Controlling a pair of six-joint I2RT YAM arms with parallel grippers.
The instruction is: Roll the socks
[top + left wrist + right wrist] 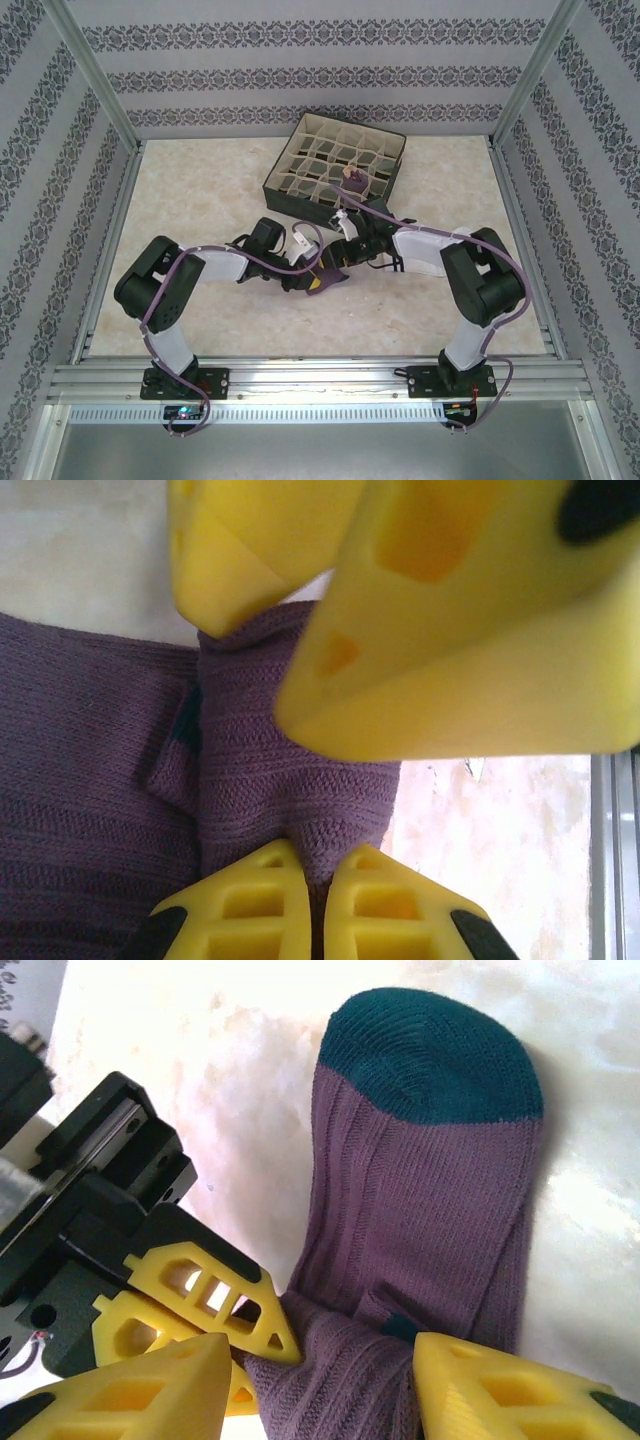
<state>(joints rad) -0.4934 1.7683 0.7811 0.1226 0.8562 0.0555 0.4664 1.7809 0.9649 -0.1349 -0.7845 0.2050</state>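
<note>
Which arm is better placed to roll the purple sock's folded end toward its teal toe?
Left, probably. The left gripper is shut on the folded end of the purple sock, so it can turn it toward the teal toe. The right gripper stands open astride the sock, gripping nothing.

Sock (420,1200): ribbed matt knit cloth. Claw fingers (215,1305): smooth yellow plastic. Table (200,180): glossy, marble-patterned.

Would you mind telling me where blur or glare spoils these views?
Left wrist: the right gripper's yellow fingers loom close and soft, while the purple sock knit stays sharp. Right wrist: glare bleaches the table at the top. Top external: evenly lit, with a bright strip along the near rail.
</note>
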